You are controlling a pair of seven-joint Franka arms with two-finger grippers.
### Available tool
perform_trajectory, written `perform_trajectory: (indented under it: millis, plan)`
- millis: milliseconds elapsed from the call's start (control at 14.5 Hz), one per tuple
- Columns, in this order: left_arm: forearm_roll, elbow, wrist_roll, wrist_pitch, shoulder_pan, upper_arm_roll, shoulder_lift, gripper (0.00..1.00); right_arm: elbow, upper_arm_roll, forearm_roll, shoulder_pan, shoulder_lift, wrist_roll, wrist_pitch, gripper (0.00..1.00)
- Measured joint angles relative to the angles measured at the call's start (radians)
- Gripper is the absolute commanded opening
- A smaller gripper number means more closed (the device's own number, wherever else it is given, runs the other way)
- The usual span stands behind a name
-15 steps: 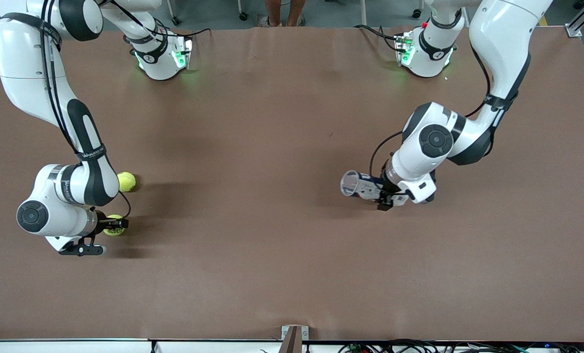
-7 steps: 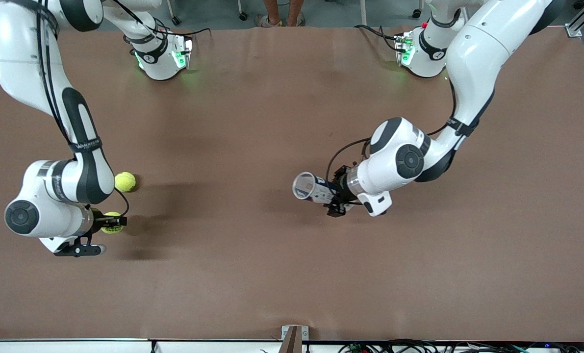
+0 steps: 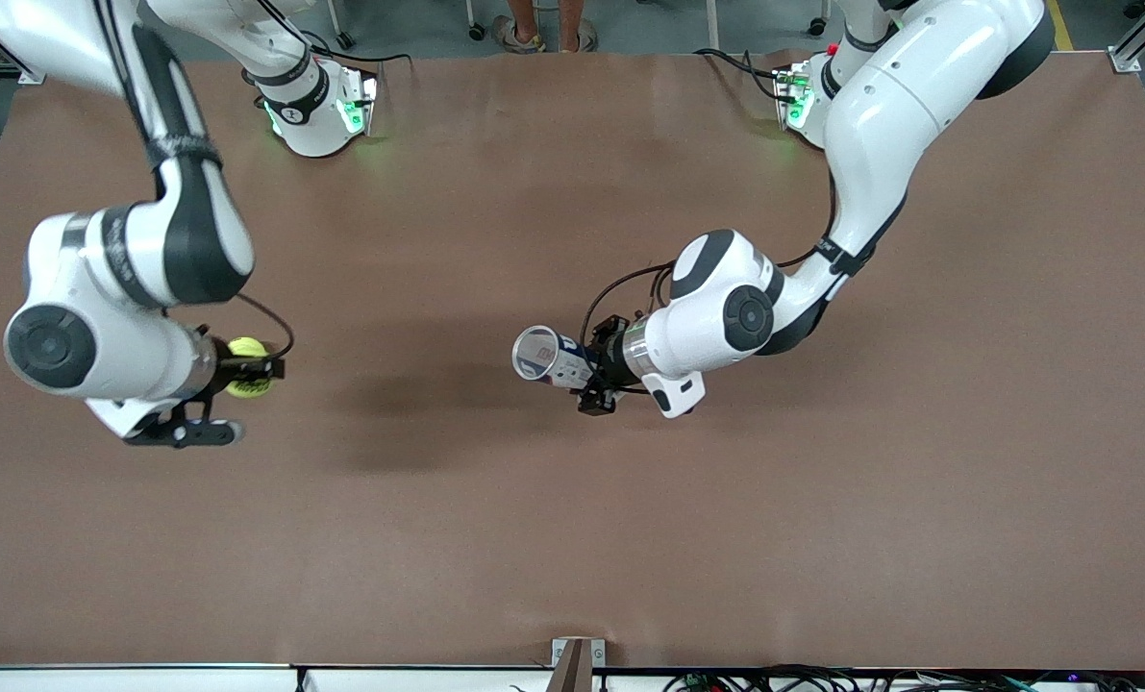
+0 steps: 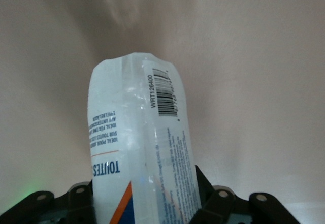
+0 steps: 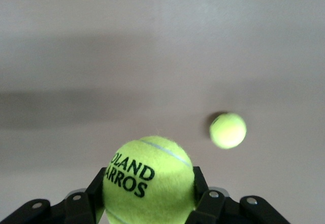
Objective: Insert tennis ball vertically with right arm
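Balls: two, tennis ball clenched in right gripper | left gripper grasping tube

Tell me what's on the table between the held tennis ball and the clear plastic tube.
Nothing: in the front view, only bare brown table separates the yellow tennis ball from the clear plastic tube.

So the right gripper has lifted its ball off the table and now hangs over the spare ball. The left gripper carried the tube further toward the right arm's end, open mouth facing that way.
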Motion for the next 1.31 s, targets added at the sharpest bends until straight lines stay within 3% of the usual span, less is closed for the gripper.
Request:
perform_trajectory:
  millis: [138, 275, 550, 1032, 1307]
  plan:
    - [-0.065, 0.023, 0.035, 0.051, -0.024, 0.0, 0.039, 0.65, 0.016, 0.003, 0.015, 0.092, -0.02, 0.143, -0.042, 0.42]
    - [-0.156, 0.035, 0.096, 0.086, -0.037, 0.0, 0.062, 0.64, 0.037, 0.003, 0.104, 0.168, -0.02, 0.28, -0.046, 0.42]
    - [-0.414, 0.043, 0.305, 0.102, -0.038, 0.0, 0.07, 0.63, 0.054, 0.001, 0.243, 0.195, -0.017, 0.385, -0.011, 0.42]
    - [-0.752, 0.039, 0.615, 0.292, -0.121, 0.0, 0.083, 0.63, 0.084, 0.001, 0.261, 0.244, -0.006, 0.47, 0.095, 0.43]
    - [-0.803, 0.039, 0.689, 0.353, -0.177, 0.003, 0.128, 0.63, 0.109, 0.001, 0.263, 0.274, 0.012, 0.497, 0.109, 0.43]
